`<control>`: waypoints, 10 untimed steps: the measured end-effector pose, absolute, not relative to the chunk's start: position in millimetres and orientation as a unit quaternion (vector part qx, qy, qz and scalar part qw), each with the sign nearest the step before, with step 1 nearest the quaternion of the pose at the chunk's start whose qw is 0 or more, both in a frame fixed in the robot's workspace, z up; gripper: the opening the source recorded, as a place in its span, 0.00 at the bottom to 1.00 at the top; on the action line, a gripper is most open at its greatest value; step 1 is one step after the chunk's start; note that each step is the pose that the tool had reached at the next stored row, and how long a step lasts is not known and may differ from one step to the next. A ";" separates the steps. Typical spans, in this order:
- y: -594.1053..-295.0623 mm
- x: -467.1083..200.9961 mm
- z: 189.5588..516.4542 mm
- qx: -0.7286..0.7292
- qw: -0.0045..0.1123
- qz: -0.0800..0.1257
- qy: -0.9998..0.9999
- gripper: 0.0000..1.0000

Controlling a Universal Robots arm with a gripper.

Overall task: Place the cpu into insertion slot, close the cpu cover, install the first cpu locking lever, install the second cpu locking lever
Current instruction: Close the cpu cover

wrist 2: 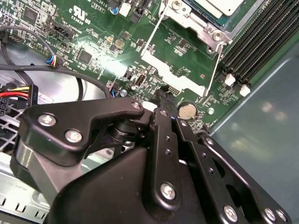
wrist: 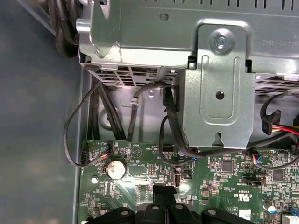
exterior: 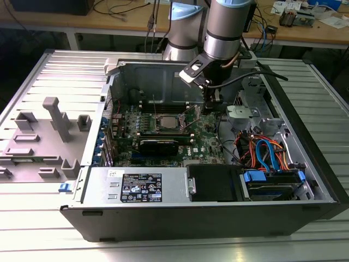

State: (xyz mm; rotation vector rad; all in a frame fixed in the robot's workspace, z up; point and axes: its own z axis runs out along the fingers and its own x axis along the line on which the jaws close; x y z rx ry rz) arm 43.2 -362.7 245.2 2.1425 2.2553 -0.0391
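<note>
The green motherboard (exterior: 204, 139) lies inside the open computer case. In the exterior view the silvery cpu (exterior: 166, 121) sits in the insertion slot (exterior: 154, 126), with the cpu cover (exterior: 176, 126) standing open beside it. The cpu (wrist 2: 219, 5) and the cpu cover (wrist 2: 198, 25) also appear in the second wrist view. Thin wire locking levers (wrist 2: 217, 65) run beside the socket, and another lever (exterior: 188, 112) stands up from the board. My gripper (exterior: 209, 108) hangs just above the board to the exterior view's right of the socket. Its fingertips (wrist 2: 161, 99) are shut with nothing between them, close to a coin battery (wrist: 115, 168).
A grey metal drive cage (wrist: 215, 93) with black cables stands close beyond my gripper (wrist: 163, 190). Long black memory slots (wrist 2: 261, 37) run beside the socket. A black card (exterior: 159, 145), a power supply (exterior: 136, 186) and coloured cables (exterior: 262, 150) fill the case front. A grey fixture (exterior: 57, 117) stands outside.
</note>
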 end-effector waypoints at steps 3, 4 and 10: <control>-362.9 43.2 245.2 0.689 0.015 -0.013 0.725 0.11; -362.8 43.2 245.2 0.689 0.015 -0.013 0.725 0.11; -362.9 41.8 245.1 0.689 0.015 -0.013 0.725 0.11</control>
